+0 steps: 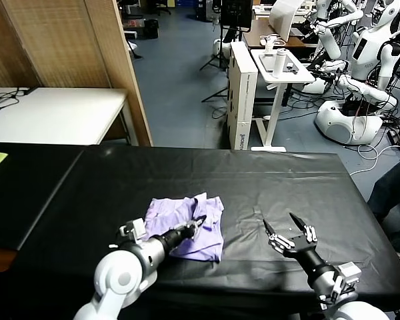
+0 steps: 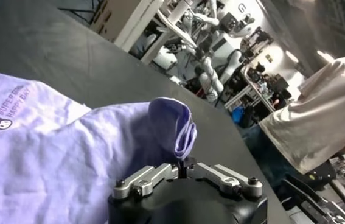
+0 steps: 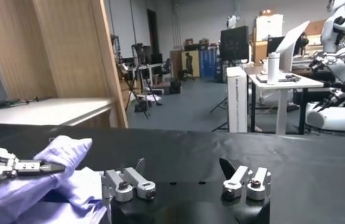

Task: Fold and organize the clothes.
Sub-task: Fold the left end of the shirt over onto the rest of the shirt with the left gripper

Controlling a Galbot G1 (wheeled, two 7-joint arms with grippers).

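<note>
The one T-shirt [image 1: 190,227] lies crumpled in a loose, half-folded heap on the near-middle of the table, left of centre: thin, soft lavender cloth, wrinkled, with a darker purple print and small lettering showing on the flat part in my left wrist view. My left pincer [image 1: 199,222] is closed tight on a fold of it at the heap's right side, the cloth bunched into a rounded, puckered lobe [image 2: 173,125] just past my fingertips. My right pincer [image 1: 285,225] hovers over bare table to the right of the shirt, well apart from it, its two dark pointed fingers spread wide and gripping nothing. The table [image 1: 280,180] wears one smooth, slightly glossy black cover. Far left stands one white table [image 1: 53,113] beside a wooden panel [image 1: 73,43].
</note>
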